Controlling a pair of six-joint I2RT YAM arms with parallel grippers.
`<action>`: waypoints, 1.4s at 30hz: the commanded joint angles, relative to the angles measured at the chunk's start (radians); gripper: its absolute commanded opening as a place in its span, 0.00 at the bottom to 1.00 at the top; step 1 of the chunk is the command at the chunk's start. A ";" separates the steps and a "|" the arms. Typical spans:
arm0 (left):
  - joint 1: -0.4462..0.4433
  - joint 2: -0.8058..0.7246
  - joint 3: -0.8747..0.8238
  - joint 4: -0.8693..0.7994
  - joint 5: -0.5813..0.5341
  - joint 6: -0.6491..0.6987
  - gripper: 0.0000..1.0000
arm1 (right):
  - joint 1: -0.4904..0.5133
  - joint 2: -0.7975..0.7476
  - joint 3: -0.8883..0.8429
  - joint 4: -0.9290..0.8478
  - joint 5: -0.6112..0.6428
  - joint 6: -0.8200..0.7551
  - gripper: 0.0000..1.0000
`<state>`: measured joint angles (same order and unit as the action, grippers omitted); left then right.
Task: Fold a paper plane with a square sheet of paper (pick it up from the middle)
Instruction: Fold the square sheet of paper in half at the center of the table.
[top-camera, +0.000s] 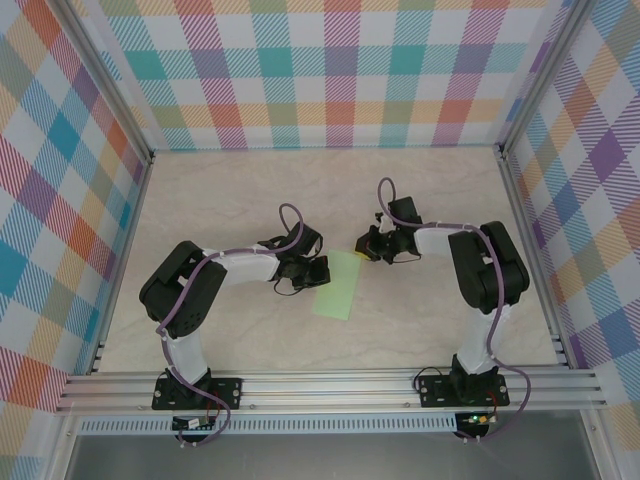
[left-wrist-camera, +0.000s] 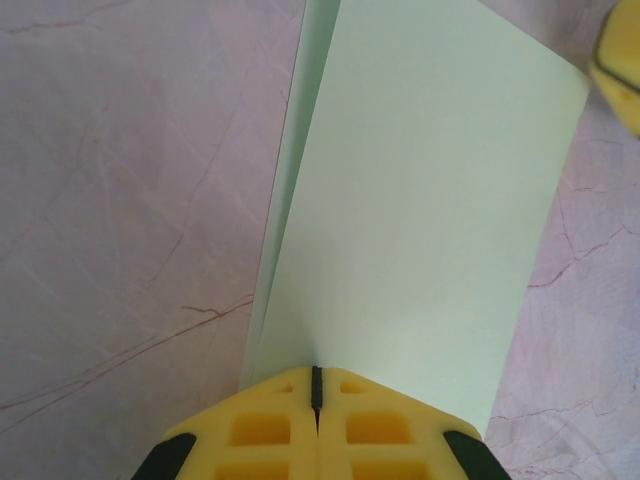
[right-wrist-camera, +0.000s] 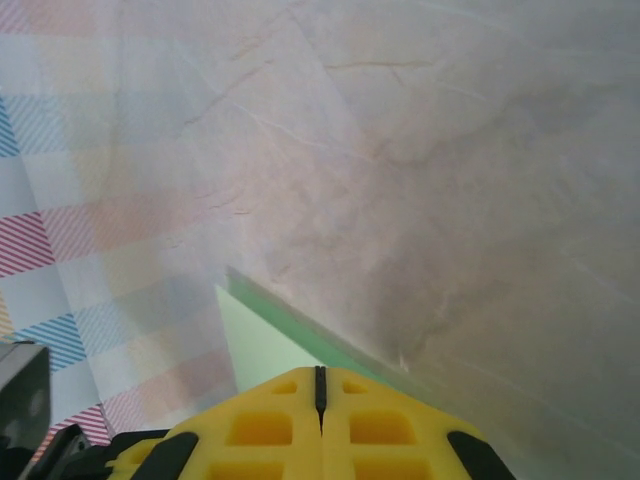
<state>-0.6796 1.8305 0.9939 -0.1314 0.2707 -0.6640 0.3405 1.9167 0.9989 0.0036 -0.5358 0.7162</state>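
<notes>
On the left, the left claw (top-camera: 318, 272) has its two yellow fingers pressed together. Its tip sits right at the near edge of the square sheet of paper (top-camera: 337, 286). I cannot tell if it is pinching a layer or just pushing down on it.

In the middle, the pale-green paper lies flat on the table (top-camera: 220, 200), between the two claws. It looks folded over once, so it is a long shape now, not a square. In the left wrist view a thin strip of the bottom layer peeks out along the left side of the top layer (left-wrist-camera: 420, 220). So I think the two halves do not line up quite right.

On the right, the right claw (top-camera: 365, 250) is also pressed together. It is at the far corner of the paper, and I cannot tell if it is touching it.

What could go wrong? The table looks smooth, so the paper could slide if one claw pushes and the other does not hold it. The top flap could pop back up. If the crooked fold gets pressed hard, the plane may end up lopsided. The paper looks thin, so a dragging claw could crumple or rip it.
</notes>
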 joint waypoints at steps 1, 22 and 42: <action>-0.006 0.032 -0.030 -0.138 -0.087 0.018 0.00 | -0.008 0.043 0.015 -0.033 -0.018 -0.019 0.05; -0.006 0.021 -0.031 -0.135 -0.087 0.020 0.00 | -0.028 0.044 0.077 -0.084 -0.058 -0.007 0.06; -0.006 -0.039 0.014 -0.124 -0.033 0.004 0.00 | -0.021 -0.160 -0.014 -0.117 -0.092 -0.001 0.10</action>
<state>-0.6796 1.8179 0.9962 -0.1581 0.2676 -0.6613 0.3130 1.8538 1.0336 -0.1024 -0.5941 0.7200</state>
